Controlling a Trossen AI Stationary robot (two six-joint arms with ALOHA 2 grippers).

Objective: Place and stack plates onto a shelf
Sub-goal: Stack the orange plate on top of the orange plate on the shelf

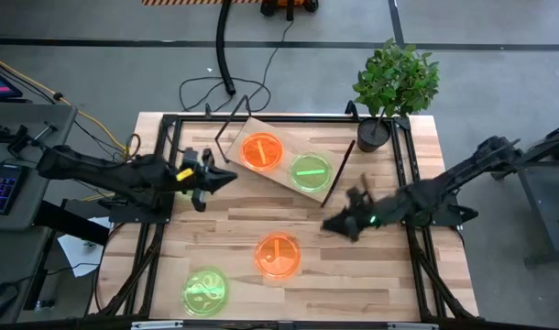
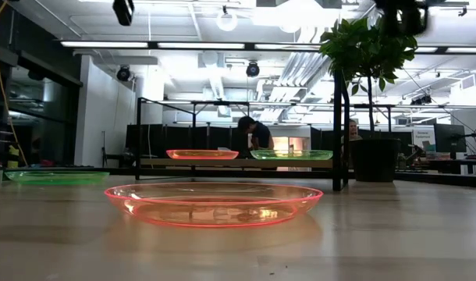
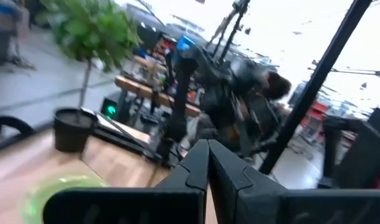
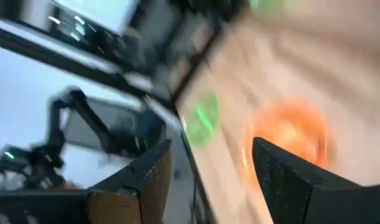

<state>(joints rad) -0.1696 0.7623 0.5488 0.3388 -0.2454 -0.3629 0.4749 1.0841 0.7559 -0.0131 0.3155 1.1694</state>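
Dark metal fingers of the left gripper [image 1: 226,176] are pressing flat together with nothing between them, as the left wrist view shows; the unit is hovering just beside the near-left corner of the light wooden rectangular shelf on thin dark wire legs [image 1: 278,180]. The right gripper [image 1: 330,224] is hanging over bare tabletop between the shelf and the front plates, its fingers spread apart and empty, probably lined up for a pickup.

A neon orange translucent plastic plate [image 1: 262,151] and a neon green translucent plate [image 1: 310,171] are resting side by side on the shelf. Another orange plate [image 1: 278,255] and a green plate with curled markings [image 1: 205,291] are lying apart on the wooden table [image 1: 399,275], not yet placed. These shallow, thin-rimmed discs are likely offering little edge to pinch.
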